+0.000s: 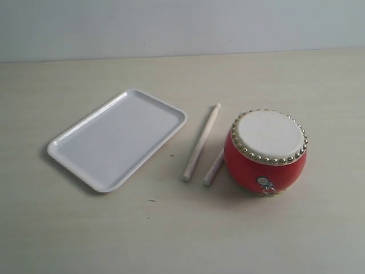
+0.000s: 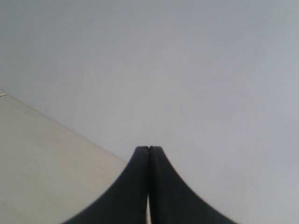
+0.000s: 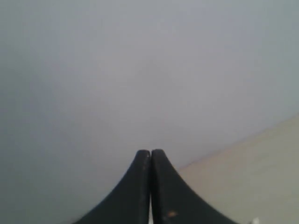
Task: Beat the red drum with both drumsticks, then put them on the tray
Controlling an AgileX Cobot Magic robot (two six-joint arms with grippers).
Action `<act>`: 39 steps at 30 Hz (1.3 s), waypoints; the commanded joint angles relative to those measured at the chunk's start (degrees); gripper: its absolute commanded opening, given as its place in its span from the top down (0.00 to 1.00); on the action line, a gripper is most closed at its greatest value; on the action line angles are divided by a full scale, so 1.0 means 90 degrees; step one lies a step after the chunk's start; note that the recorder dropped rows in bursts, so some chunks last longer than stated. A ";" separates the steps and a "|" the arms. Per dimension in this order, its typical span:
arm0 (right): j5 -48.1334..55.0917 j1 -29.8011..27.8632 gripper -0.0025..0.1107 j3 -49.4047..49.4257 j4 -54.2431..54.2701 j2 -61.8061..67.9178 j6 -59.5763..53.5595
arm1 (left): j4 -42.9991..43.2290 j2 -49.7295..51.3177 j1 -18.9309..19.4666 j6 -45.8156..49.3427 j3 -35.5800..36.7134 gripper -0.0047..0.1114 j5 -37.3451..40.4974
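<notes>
The red drum (image 1: 266,153) stands upright right of centre on the table, cream skin up, sticker facing the front. Two pale drumsticks lie just left of it: one (image 1: 201,142) lies free, the other (image 1: 214,168) runs partly behind the drum's side. The white tray (image 1: 117,138) lies empty further left. Neither arm shows in the exterior view. My left gripper (image 2: 149,148) is shut with nothing in it, facing the wall and a strip of table. My right gripper (image 3: 150,151) is likewise shut and empty.
A pale wooden tabletop (image 1: 182,234) meets a plain grey-white wall (image 1: 182,23) at the back. Bare table lies in front of the tray and drum.
</notes>
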 commanded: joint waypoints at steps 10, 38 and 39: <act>0.3074 0.2629 0.98 -0.2154 -0.0774 0.3761 0.0086 | 0.0028 -0.0043 -0.0030 -0.0015 0.0021 0.96 0.0108; 0.3284 0.4708 0.94 -0.2333 -0.2411 0.4957 0.2788 | 0.0028 -0.0043 -0.0030 -0.0015 0.0021 0.96 0.0617; 0.3197 0.4720 0.94 -0.2333 -0.2245 0.4999 0.2788 | 0.0028 -0.0043 -0.0030 -0.0015 0.0021 0.96 0.0617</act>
